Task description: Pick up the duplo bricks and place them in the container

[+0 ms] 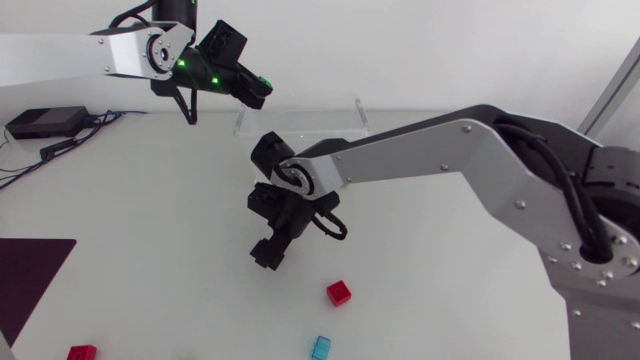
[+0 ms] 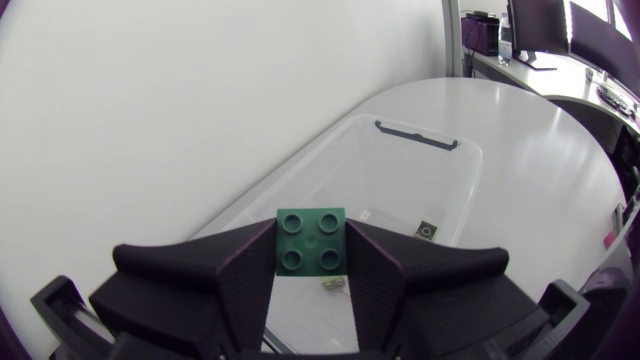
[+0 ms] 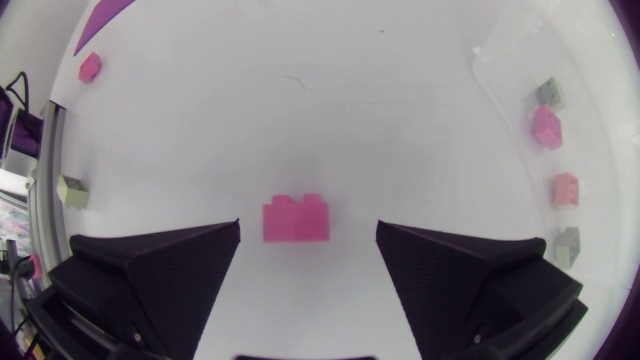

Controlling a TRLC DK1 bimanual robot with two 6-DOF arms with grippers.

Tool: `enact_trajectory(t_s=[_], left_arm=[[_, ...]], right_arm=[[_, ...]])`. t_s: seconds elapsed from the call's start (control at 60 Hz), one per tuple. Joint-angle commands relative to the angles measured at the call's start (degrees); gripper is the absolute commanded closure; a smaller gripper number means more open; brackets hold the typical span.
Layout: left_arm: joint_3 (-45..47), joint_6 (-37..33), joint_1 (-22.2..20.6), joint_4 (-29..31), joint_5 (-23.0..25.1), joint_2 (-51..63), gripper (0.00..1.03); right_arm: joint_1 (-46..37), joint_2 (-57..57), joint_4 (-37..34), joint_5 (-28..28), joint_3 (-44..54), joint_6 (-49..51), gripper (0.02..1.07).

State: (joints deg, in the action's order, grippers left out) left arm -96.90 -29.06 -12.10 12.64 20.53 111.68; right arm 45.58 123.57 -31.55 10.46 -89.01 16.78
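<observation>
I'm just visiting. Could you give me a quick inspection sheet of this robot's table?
Surface: white table.
Job's things: green brick above clear container; pink brick on table between right gripper fingers; red brick, cyan brick loose.
Clutter: dark mat, black box.
Grippers: left gripper shut on green brick; right gripper open.
Cables: black cables beside black box.
Surroundings: desk with monitors.

The left arm (image 1: 60,55) enters at the frame's upper left, and its left gripper (image 1: 258,92) slants down near upper centre, fingers clamped on a green brick (image 2: 311,240). The right arm (image 1: 450,160) stretches from the right edge to centre. Its wrist is bent and the right gripper (image 1: 268,253) points downward — fingers spread wide.
</observation>
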Motion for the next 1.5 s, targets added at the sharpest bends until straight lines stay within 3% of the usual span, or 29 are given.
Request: enact_trajectory(t_s=[0.0,0.15,0.233,0.25,0.283,0.5,0.533,0.583,0.733,1.1,1.3,1.483], left_arm=[[-3.64,1.29,-0.56,1.24,-0.14,3.90,0.81],[-5.58,1.11,-0.65,3.00,-0.23,6.80,0.75],[-5.58,1.02,-0.56,3.97,-0.32,7.77,0.31],[-5.49,1.02,-0.47,4.14,-0.58,7.85,0.15],[-5.31,0.93,-0.29,4.41,-0.67,7.85,0.06],[-1.53,0.85,2.17,5.99,-0.85,3.11,0.05],[-0.30,0.76,2.87,6.16,-0.85,1.70,0.05],[2.51,0.32,4.10,6.69,-0.85,-1.90,0.05],[9.63,-1.79,7.00,8.10,-0.85,-10.08,0.05],[31.78,-11.46,10.60,17.41,-0.94,-32.49,0.05],[49.27,-16.82,8.76,19.52,-4.54,-44.79,0.05],[58.32,-18.40,6.21,21.55,-6.74,-49.19,0.05]], right_arm=[[0.82,2.20,-1.58,-0.35,-1.95,1.07,0.12],[1.18,2.47,-1.94,-1.32,-2.13,1.15,0.18],[1.35,2.73,-2.29,-1.67,-2.39,1.33,0.18],[1.35,2.73,-2.29,-1.76,-2.48,1.33,0.19],[1.35,2.99,-2.64,-1.85,-2.83,1.33,0.23],[2.05,3.35,-3.17,-2.64,-3.18,1.07,0.32],[2.41,3.35,-2.99,-2.90,-3.18,0.89,0.39],[2.76,3.52,-2.55,-3.87,-3.18,0.72,0.57],[2.67,2.82,-0.62,-3.78,-2.13,0.10,0.84],[1.53,-9.22,4.57,-3.87,7.98,-3.06,0.84],[-2.25,-19.15,4.92,-4.04,10.61,-4.91,0.84],[-6.12,-23.99,4.83,-4.66,8.77,-6.67,0.84]])
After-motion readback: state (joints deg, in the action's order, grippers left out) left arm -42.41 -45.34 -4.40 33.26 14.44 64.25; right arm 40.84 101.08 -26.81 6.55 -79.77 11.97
